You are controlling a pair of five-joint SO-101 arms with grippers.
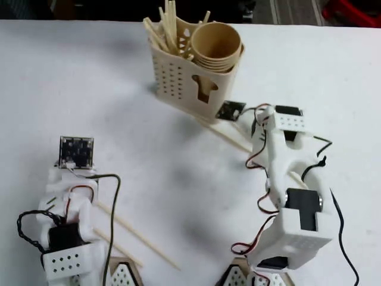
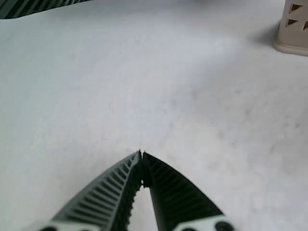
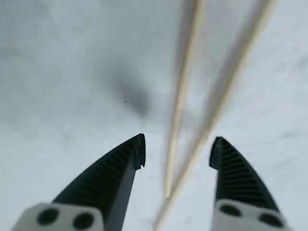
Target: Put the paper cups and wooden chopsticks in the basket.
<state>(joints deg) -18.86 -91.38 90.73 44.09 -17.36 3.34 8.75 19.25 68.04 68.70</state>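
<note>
You see the right gripper (image 3: 179, 144) released astride two pale wooden chopsticks (image 3: 186, 82) on the white worktop (image 1: 89, 71), the left gripper (image 2: 141, 156) clenched empty, and stacked tan paper cups (image 1: 215, 44) inside the cream perforated basket (image 1: 175, 80) near the far edge.

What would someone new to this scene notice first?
The cream basket at the table's far middle stands out, holding a stack of paper cups and a bunch of chopsticks. Near it, the right tool is open over two chopsticks lying on the table. Two more loose chopsticks lie by the left arm, whose left tool is shut on nothing.
</note>
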